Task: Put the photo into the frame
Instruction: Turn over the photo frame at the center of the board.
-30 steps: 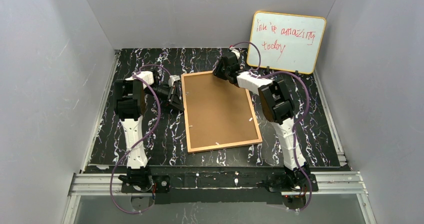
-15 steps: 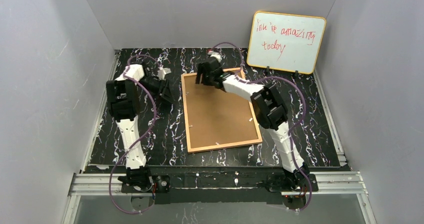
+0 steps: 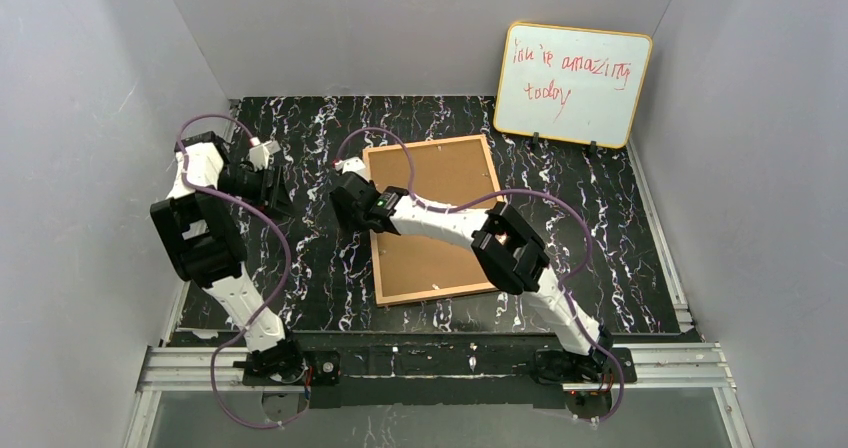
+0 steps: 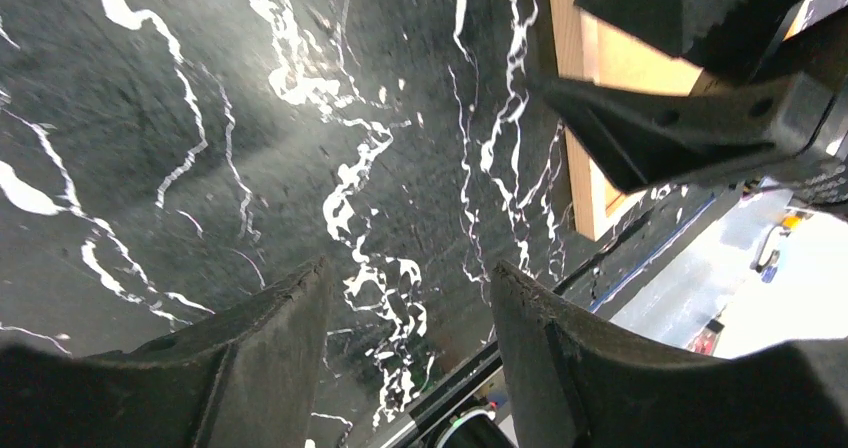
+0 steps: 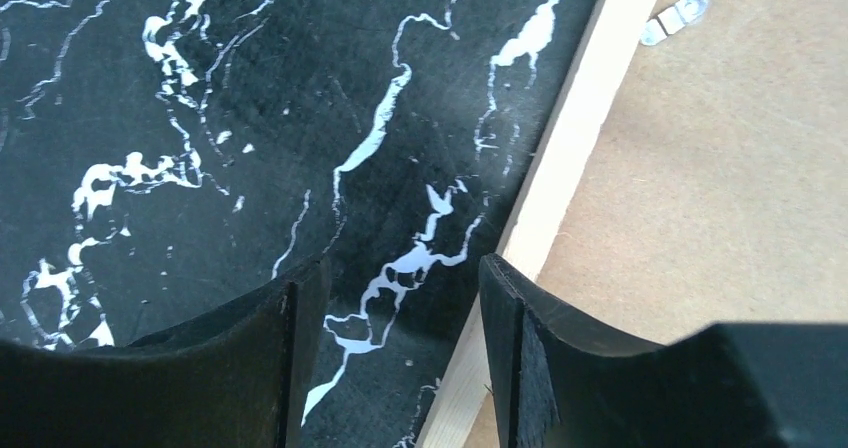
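Hard to name the step with certainty: frame [image 3: 435, 218] lying flat on the table [image 3: 600, 228], brown back panel up and seated, photo not visible in any view, so probably inside already or simply hidden. Next, by my judgement, checking or turning the small metal clip [image 5: 676, 18] near the left rail, with a careful low approach. Right gripper [image 5: 400, 268] stretched across to just beside that rail, over bare table, fingers moderately apart and empty; left gripper [image 4: 410, 273] well off to the left, also apart, holding nothing.
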Motion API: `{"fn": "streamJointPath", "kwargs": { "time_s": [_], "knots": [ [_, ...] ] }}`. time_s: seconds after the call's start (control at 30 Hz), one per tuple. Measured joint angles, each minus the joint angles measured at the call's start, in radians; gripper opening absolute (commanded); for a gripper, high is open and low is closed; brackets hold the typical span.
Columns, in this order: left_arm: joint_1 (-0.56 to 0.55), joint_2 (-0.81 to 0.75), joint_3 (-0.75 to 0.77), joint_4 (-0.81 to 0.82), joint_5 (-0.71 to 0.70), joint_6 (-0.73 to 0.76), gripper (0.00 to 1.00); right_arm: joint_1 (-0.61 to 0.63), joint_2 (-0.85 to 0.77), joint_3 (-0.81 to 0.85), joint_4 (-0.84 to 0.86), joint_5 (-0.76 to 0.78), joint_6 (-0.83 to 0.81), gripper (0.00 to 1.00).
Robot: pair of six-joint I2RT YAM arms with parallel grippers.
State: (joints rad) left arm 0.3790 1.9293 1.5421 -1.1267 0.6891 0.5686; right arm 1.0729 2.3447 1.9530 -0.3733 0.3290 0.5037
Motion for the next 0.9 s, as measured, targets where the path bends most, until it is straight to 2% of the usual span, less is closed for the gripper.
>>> {"fn": "streamJointPath", "kwargs": {
  "time_s": [0.2, 0.47, 0.9],
  "knots": [
    [-0.014, -0.072, -0.085, -0.010, -0.030, 0.042, 0.57, 0.029, 0.000, 0.008, -0.066, 0.132, -0.033, 0.64],
    [-0.011, -0.076, -0.098, -0.015, -0.037, 0.061, 0.59, 0.061, 0.000, 0.007, -0.119, 0.237, -0.044, 0.63],
    [0.004, -0.099, -0.125, -0.028, -0.036, 0.061, 0.59, 0.059, 0.073, 0.084, -0.164, 0.296, -0.074, 0.39]
  ]
}}
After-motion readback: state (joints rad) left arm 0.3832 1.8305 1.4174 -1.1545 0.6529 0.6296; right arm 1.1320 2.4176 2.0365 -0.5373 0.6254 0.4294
